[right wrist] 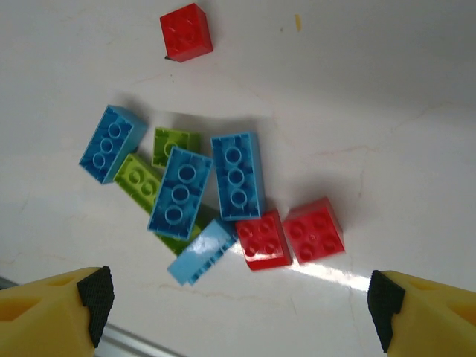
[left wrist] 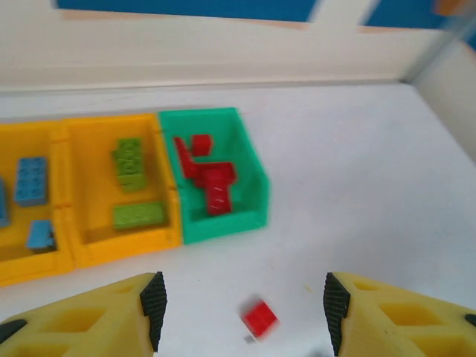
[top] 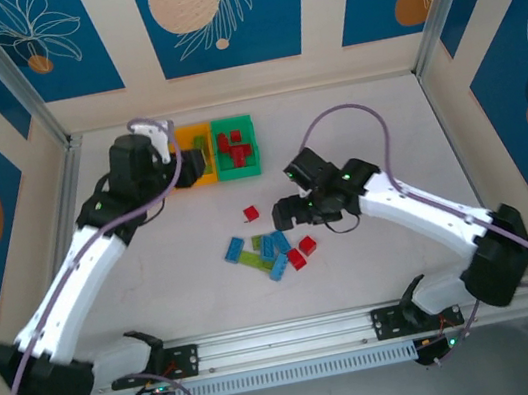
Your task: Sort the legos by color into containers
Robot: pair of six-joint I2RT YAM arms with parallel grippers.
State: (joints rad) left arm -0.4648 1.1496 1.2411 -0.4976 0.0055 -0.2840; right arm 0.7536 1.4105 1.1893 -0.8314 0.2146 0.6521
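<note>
The left gripper hangs near the joined bins, fingers spread and empty; blue bricks lie in the left yellow bin, lime in the middle one, red in the green bin; a lone red brick sits on the table before them; further right, the mixed pile lies under the right gripper, jaws wide, holding nothing. Best take the outermost red brick first; one side touches a red neighbour, so turn the wrist to close on its free faces.
</note>
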